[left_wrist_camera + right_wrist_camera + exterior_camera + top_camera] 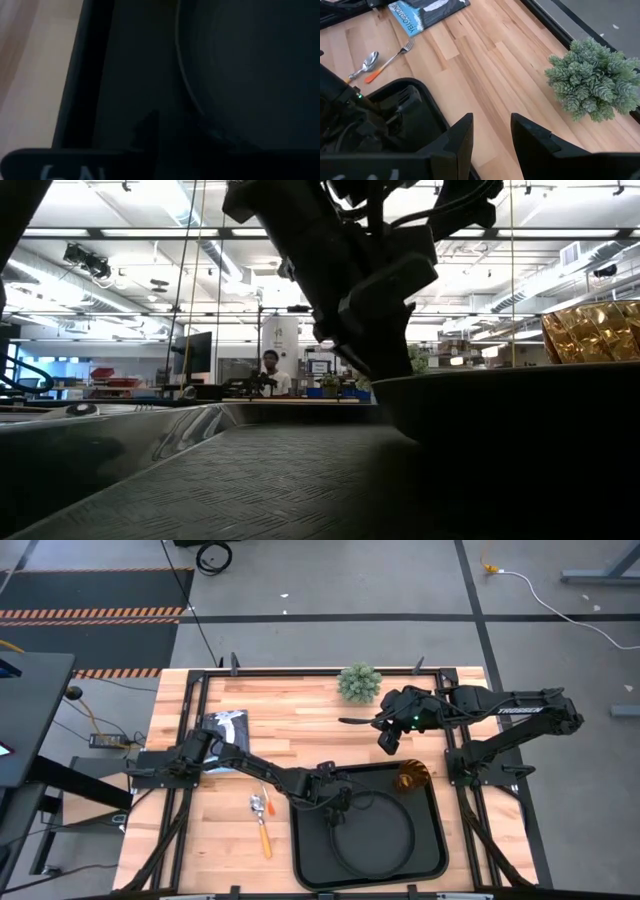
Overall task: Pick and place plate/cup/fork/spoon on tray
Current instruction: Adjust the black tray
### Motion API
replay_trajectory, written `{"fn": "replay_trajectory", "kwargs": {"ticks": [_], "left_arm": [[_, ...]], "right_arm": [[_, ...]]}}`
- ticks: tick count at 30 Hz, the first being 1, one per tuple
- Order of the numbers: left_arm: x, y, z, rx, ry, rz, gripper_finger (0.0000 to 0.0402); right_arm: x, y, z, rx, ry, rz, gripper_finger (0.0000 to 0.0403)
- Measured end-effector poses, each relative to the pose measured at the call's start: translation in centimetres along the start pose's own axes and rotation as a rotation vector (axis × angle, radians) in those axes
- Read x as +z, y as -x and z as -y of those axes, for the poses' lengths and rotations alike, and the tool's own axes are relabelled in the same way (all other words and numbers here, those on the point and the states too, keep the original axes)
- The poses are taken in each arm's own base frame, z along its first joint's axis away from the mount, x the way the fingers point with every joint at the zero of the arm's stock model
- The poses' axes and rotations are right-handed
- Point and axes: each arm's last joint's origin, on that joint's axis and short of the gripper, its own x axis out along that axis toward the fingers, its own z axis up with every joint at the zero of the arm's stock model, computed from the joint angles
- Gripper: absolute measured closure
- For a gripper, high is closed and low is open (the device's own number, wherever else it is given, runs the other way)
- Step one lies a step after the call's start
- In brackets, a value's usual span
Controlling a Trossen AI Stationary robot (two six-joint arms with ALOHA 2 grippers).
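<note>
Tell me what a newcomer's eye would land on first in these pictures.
First, the big black tray at the table's front, with the round plate lying in it and the left gripper low at the plate's rim. Next, the amber cup glowing in the tray's far right corner. Then the orange-handled spoon beside the fork on the wood left of the tray, and the right gripper hanging empty, jaws open, near the green plant.

We see a small green artificial plant (359,683) on the wooden surface (300,715), just beside the right end effector (388,738). A dark magazine (224,727) lies flat, well apart from it. A person (270,370) stands in the background.
</note>
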Motion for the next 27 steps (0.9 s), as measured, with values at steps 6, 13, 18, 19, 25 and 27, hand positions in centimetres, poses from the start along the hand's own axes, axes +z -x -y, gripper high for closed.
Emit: {"fn": "replay_trajectory", "kwargs": {"ticks": [6, 13, 18, 19, 25, 27], "left_arm": [[-0.2, 0.6, -0.7, 0.048, -0.007, -0.057, 0.0292], [-1.1, 3.4, -2.7, 0.179, -0.041, -0.289, 0.0292], [-2.5, 3.6, -3.2, 0.230, -0.108, -0.407, 0.0292], [-2.8, 3.4, -3.3, 0.233, -0.119, -0.416, 0.0292], [-4.0, 2.6, -3.8, 0.250, -0.149, -0.444, 0.0292], [-4.1, 2.4, -4.1, 0.269, -0.153, -0.444, 0.0292]], "right_arm": [[0.0, 0.0, 0.0, 0.000, 0.005, 0.001, 0.0265], [0.1, 0.0, 0.0, 0.005, 0.004, 0.010, 0.0265], [0.2, 0.0, -0.1, 0.010, 0.008, 0.022, 0.0265], [0.2, 0.0, -0.1, 0.011, 0.009, 0.023, 0.0265], [0.3, 0.0, -0.1, 0.014, 0.015, 0.030, 0.0265], [0.3, 0.0, -0.1, 0.014, 0.015, 0.030, 0.0265]]}}
